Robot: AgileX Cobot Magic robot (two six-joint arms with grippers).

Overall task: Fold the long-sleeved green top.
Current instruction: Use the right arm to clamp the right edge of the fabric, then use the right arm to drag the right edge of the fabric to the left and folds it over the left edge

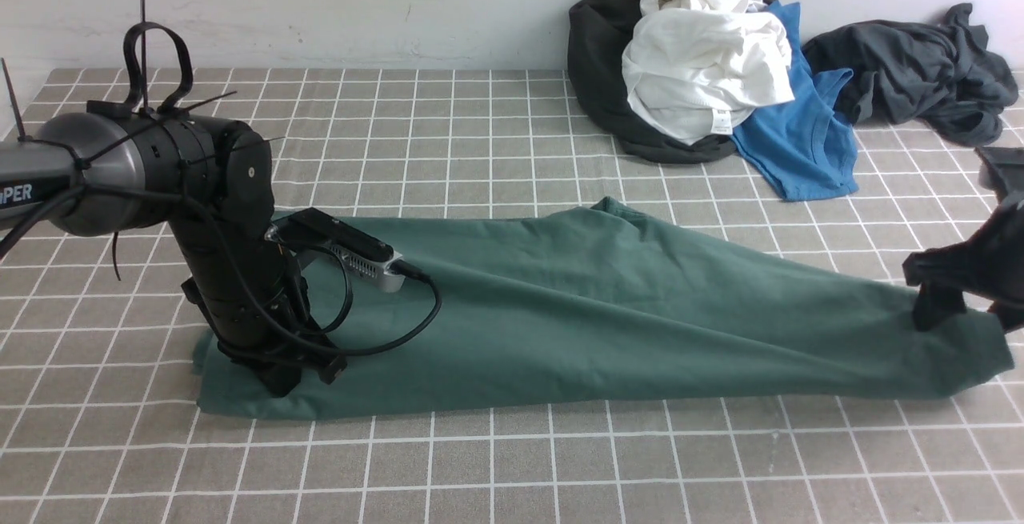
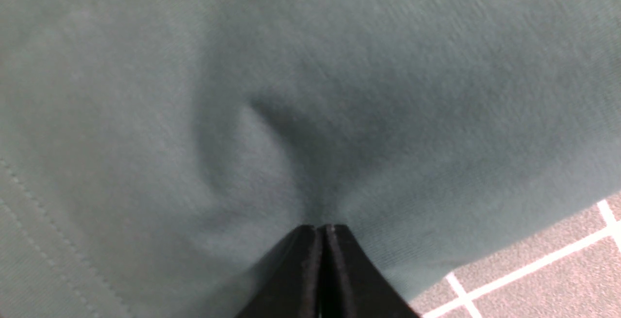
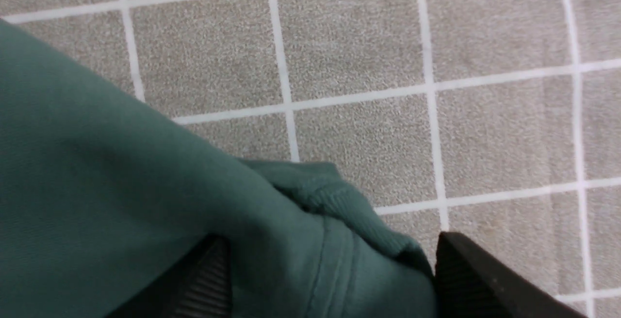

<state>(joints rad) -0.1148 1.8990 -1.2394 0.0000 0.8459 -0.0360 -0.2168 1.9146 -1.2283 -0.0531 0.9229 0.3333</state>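
Note:
The green long-sleeved top (image 1: 600, 308) lies stretched in a long band across the checked table, from left to right. My left gripper (image 1: 296, 380) points down on its left end. In the left wrist view, that gripper (image 2: 322, 228) is shut, and the green cloth (image 2: 339, 90) puckers into its tips. At the right end my right gripper (image 1: 964, 320) stands with its jaws wide apart over the cloth. Seen from the right wrist, that gripper (image 3: 332, 242) straddles a loose bunch of green fabric (image 3: 97, 187) with a ribbed edge (image 3: 339, 201). Neither pad presses on it.
A pile of dark and white garments (image 1: 704, 68) sits at the back right against the wall. A bright blue T-shirt (image 1: 800, 140) and a dark grey garment (image 1: 912, 68) lie beside it. The checked tablecloth (image 1: 480, 468) is bare in front of the top.

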